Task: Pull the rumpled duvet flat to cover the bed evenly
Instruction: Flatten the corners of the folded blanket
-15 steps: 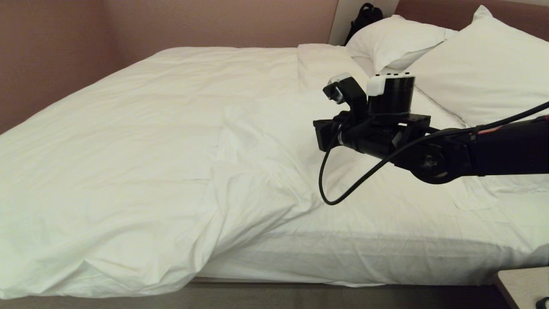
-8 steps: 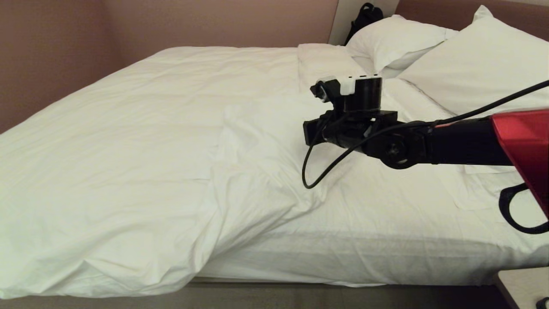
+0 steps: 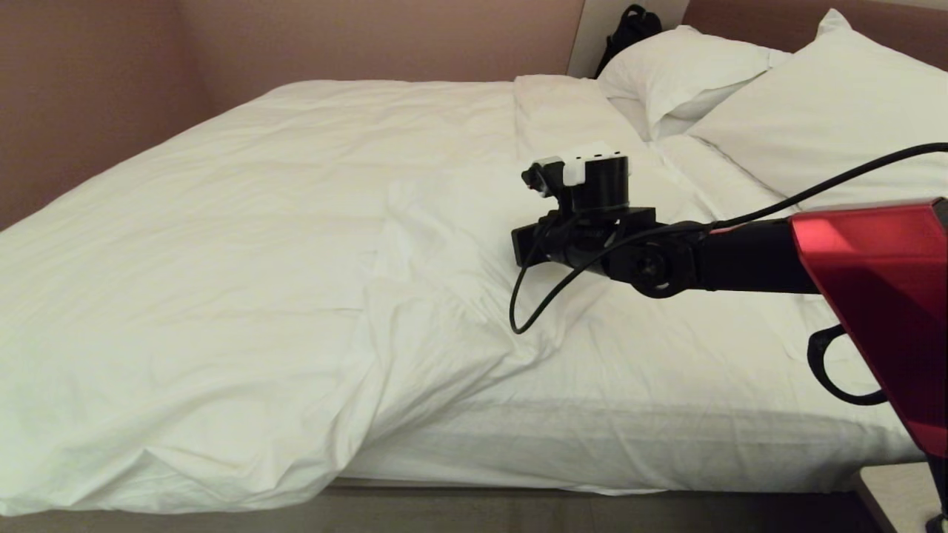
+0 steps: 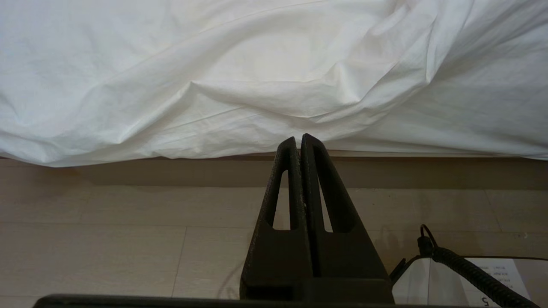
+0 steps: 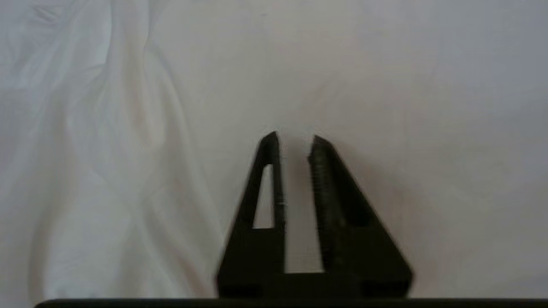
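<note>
duvet [image 3: 222, 244]: thick white quilt covering the foot end and far side of the bed [image 3: 592, 444]; near the pillow end its edge is pulled back, running diagonally from the near side up toward the far pillow.
rumpled zone: bunched ridge of folds mid-bed, just ahead of the right arm's wrist in head view.
exposed sheet [image 3: 666, 385]: fitted sheet bare on the near side between duvet edge and the pillows [image 3: 815, 126].
right gripper [image 5: 293, 141]: extended over mid-bed, pointing away from the pillows toward the duvet's folded edge; fingers parted by a narrow gap, nothing between them; wrist view shows white cloth close under the tips, contact cannot be told.
left gripper [image 4: 299, 141]: parked low by the near bed side, above the floor [image 4: 128, 239]; fingers pressed together, holding nothing; duvet hem hangs just past the tips.
key relation: the folded edge lies ahead of and slightly left of the right gripper tips; the ridge's long axis runs roughly near-to-far across the bed, crossing the gripper's pointing line.
nearer arm: right, clearly; left is well apart from the ridge.
step judged: right gripper set up to pinch the edge, not yet gripping.
next move calls for: wider opening, descent onto the ridge, then a pull toward the pillows.
risk: pinching the sheet along with the duvet cover.
</note>
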Controlling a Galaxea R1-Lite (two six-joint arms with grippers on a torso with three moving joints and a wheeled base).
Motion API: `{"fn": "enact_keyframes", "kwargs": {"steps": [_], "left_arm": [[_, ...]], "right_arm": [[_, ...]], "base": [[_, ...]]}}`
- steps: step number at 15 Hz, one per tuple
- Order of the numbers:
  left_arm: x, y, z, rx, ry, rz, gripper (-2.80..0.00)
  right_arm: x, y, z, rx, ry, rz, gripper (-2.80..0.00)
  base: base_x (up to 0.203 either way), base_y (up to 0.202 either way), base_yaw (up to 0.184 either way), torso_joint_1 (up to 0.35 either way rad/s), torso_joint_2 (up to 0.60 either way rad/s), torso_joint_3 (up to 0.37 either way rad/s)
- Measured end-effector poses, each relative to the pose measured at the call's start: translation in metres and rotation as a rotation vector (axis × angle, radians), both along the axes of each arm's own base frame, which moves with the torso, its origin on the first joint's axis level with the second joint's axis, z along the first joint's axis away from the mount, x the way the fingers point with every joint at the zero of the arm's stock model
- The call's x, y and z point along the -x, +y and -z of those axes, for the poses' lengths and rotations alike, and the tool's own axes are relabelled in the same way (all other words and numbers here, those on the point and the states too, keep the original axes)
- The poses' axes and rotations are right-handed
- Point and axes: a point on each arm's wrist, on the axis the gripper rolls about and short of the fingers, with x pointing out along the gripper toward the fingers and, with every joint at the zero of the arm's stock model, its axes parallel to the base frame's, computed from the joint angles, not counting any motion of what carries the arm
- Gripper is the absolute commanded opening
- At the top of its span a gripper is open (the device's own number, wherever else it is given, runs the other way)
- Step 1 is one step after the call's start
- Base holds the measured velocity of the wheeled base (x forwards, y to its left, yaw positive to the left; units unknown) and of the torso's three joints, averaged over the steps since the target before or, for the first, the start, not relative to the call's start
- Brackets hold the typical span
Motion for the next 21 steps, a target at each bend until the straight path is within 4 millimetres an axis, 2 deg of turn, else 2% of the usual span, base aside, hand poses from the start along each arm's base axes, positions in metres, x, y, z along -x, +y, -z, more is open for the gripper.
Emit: {"fn": "enact_keyframes", "kwargs": {"steps": [8,12,21], "left_arm": [[0.000,0.000,0.000,0.000,0.000,0.000,-2.80],[0.000,0.000,0.000,0.000,0.000,0.000,-2.80],[0.000,0.000,0.000,0.000,0.000,0.000,-2.80]], "right_arm": [[-0.001,0.003,0.004,0.007,0.005,-0.012,0.00],[-0.009,0.008,0.012,0.006,0.002,-0.013,0.00],[-0.037,0.019,0.076,0.058,0.087,-0.003,0.00]], "base": [[0.000,0.000,0.000,0.000,0.00,0.000],[0.000,0.000,0.000,0.000,0.00,0.000],[0.000,0.000,0.000,0.000,0.00,0.000]]}}
